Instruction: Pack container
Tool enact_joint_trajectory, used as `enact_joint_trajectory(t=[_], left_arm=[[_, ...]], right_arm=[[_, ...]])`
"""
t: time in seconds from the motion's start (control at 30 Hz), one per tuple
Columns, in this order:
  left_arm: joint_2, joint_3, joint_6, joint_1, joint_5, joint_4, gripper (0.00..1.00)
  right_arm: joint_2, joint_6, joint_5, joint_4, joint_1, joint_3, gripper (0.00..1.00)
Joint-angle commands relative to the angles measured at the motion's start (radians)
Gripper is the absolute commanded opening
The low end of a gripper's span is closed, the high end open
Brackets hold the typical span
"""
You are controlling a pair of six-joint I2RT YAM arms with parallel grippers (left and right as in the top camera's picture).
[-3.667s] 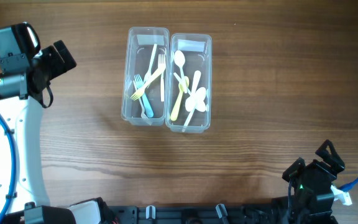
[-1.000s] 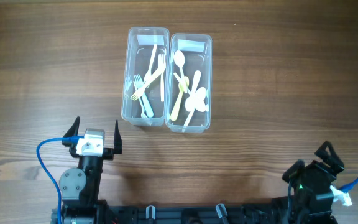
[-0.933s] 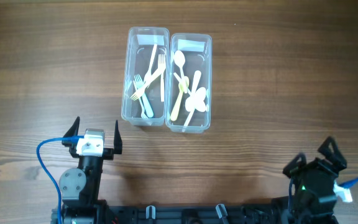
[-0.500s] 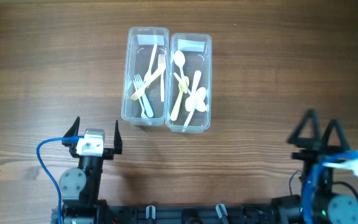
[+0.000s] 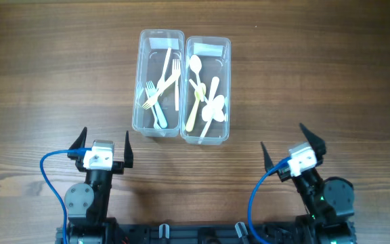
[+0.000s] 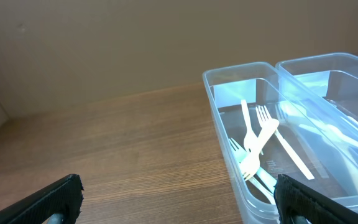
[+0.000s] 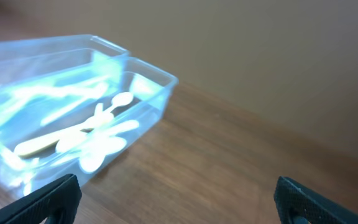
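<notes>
Two clear plastic containers stand side by side at the table's middle back. The left container (image 5: 158, 83) holds several forks (image 5: 158, 91); it also shows in the left wrist view (image 6: 253, 149). The right container (image 5: 206, 89) holds several spoons (image 5: 205, 102); it also shows in the right wrist view (image 7: 73, 134). My left gripper (image 5: 104, 144) is open and empty near the front left, short of the fork container. My right gripper (image 5: 290, 144) is open and empty at the front right, below the spoon container.
The wooden table (image 5: 303, 68) spreads around the containers. Blue cables (image 5: 49, 173) loop beside both arm bases at the front edge.
The left arm swung down from the far left to the front left, then stayed still. The right arm has unfolded from the front right corner and its open gripper now points toward the containers.
</notes>
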Motion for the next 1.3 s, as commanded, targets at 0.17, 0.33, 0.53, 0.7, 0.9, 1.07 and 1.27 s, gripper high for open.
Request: enact_joint_trajectory(t=[0.17,0.33,0.53,0.7,0.9,1.07,1.27], left_arm=[[-0.009,-0.008,0.023,0.006,0.005,0.003,1.0],[-0.009,-0.008,0.023,0.006,0.005,0.003,1.0],[-0.009,-0.008,0.023,0.006,0.005,0.003,1.0],[-0.009,-0.008,0.023,0.006,0.005,0.003,1.0],[-0.009,-0.008,0.023,0.006,0.005,0.003,1.0],[-0.009,-0.008,0.023,0.006,0.005,0.003,1.0],[-0.009,-0.008,0.023,0.006,0.005,0.003,1.0]], right_arm=[[-0.007,-0.129,-0.106,0.025,-0.173,-0.021,1.0],[-0.007,0.053,-0.011,0.082,-0.174,-0.038,1.0],[-0.007,0.309,0.172,0.169,-0.174,-0.074,1.0],[-0.008,0.455,0.22,0.242,-0.174,-0.106,1.0],[-0.008,0.448,0.22,0.242,-0.174,-0.106,1.0],[-0.007,0.448,0.22,0.242,-0.174,-0.106,1.0],[-0.007,0.448,0.22,0.242,-0.174,-0.106,1.0]])
